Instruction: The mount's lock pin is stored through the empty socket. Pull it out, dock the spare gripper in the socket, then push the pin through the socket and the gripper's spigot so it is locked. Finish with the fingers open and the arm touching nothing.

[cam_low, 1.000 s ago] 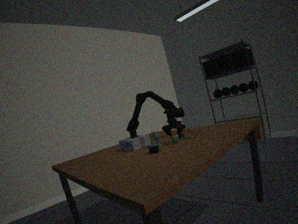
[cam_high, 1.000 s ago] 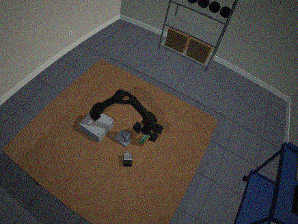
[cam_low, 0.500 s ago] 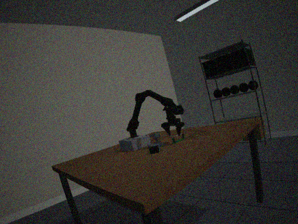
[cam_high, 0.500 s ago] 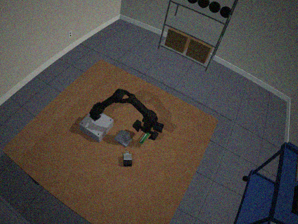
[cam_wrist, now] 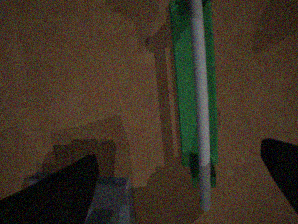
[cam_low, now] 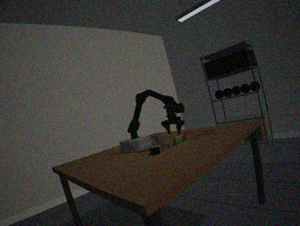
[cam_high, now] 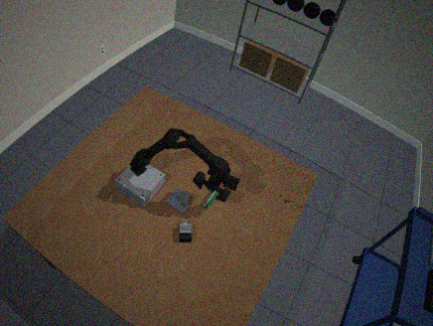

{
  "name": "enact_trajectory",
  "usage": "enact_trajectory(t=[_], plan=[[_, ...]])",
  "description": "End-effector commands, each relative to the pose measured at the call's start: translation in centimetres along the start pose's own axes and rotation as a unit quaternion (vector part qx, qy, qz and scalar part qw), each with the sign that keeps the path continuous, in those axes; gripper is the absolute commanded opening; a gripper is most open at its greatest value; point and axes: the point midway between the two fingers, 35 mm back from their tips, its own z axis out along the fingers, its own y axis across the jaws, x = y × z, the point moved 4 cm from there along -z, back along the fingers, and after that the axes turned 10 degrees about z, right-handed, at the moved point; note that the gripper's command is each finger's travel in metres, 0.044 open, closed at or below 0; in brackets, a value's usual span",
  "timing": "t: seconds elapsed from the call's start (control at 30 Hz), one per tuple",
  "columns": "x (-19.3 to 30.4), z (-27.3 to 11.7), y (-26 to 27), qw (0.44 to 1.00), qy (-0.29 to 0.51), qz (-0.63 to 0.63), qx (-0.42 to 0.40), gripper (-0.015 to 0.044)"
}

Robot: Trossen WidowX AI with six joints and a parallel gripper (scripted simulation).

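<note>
A grey pin (cam_wrist: pixel 201 85) lies lengthwise along a green holder (cam_high: pixel 212 199) (cam_low: pixel 179 140) (cam_wrist: pixel 186 90), its near end sticking out past the holder in the wrist view. My gripper (cam_high: pixel 212 188) (cam_low: pixel 174 133) (cam_wrist: pixel 179 155) is open above the holder, fingers wide on either side of the pin, with nothing between the fingertips. The grey mount (cam_high: pixel 179 201) (cam_wrist: pixel 111 200) stands beside the holder, toward the arm's base; its socket is too dark to make out. The spare gripper (cam_high: pixel 185 231) (cam_low: pixel 155 150), a small grey and black block, stands apart from the mount.
The arm's base is on a light grey box (cam_high: pixel 142 185) (cam_low: pixel 135 145), on the mount's other side from the holder. All of these are on the wooden table top (cam_high: pixel 149 263) (cam_low: pixel 137 179). A wall shelf and a blue frame stand beyond the table.
</note>
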Motion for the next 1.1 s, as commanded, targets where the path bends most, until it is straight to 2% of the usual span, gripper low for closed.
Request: enact_trajectory(t=[0.0,0.57,0.67,0.97,1.07], plan=[[-0.1,-1.0,0.1,1.000,0.000,0.000,0.001,0.0440],[-0.1,-3.8,0.6,1.000,0.005,0.001,-0.011,0.0440],[-0.1,-3.3,0.5,1.000,0.005,0.001,-0.012,0.0440],[-0.3,-8.6,1.2,1.000,0.005,0.001,-0.012,0.0440],[-0.3,-9.0,1.3,1.000,0.005,0.001,-0.012,0.0440]])
